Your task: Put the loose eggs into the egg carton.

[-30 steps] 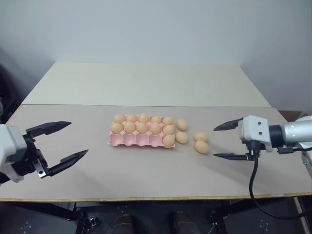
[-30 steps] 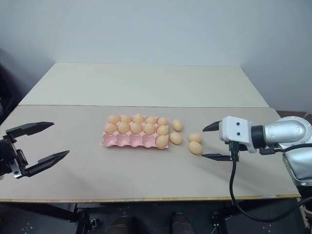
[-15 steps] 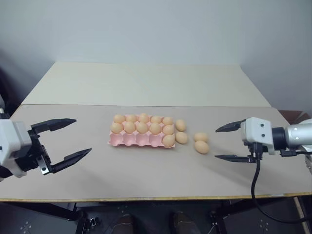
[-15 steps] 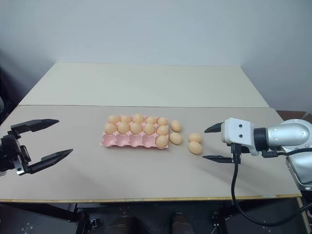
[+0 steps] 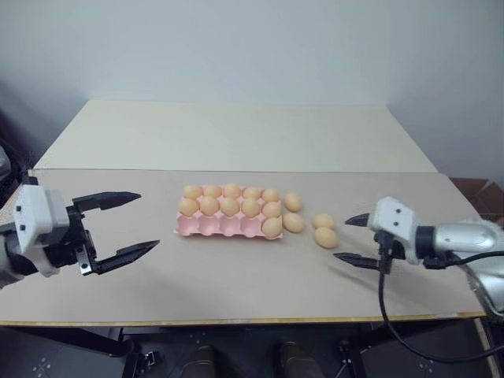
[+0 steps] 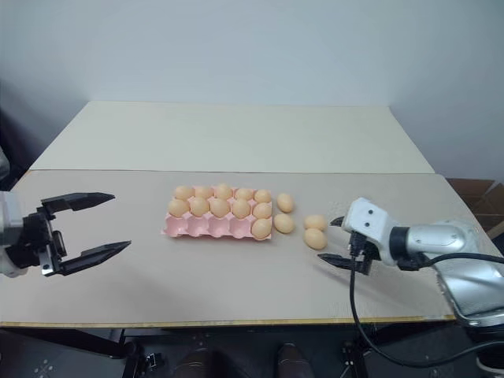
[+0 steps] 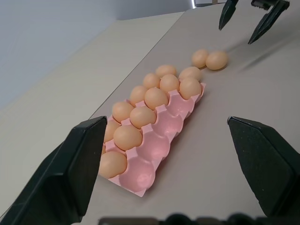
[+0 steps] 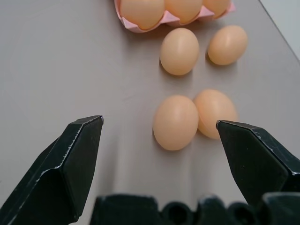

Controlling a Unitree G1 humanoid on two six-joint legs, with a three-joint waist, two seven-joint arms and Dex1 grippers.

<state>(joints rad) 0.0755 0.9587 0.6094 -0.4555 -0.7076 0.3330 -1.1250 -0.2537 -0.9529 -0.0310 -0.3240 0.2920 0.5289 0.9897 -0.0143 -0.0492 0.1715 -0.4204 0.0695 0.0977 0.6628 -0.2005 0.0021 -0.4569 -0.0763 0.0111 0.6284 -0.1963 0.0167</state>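
Black fingers of the right gripper are spread wide apart and nothing is held between them. Compared with a second ago, this gripper has been lowered and tilted down toward the table, just beside the nearest loose egg. A first pick seems to be prepared. Four loose eggs lie right of the pink egg carton, whose near row is mostly empty. The left gripper is also held open, well apart from the carton.

no readable text, labels or numbers anywhere
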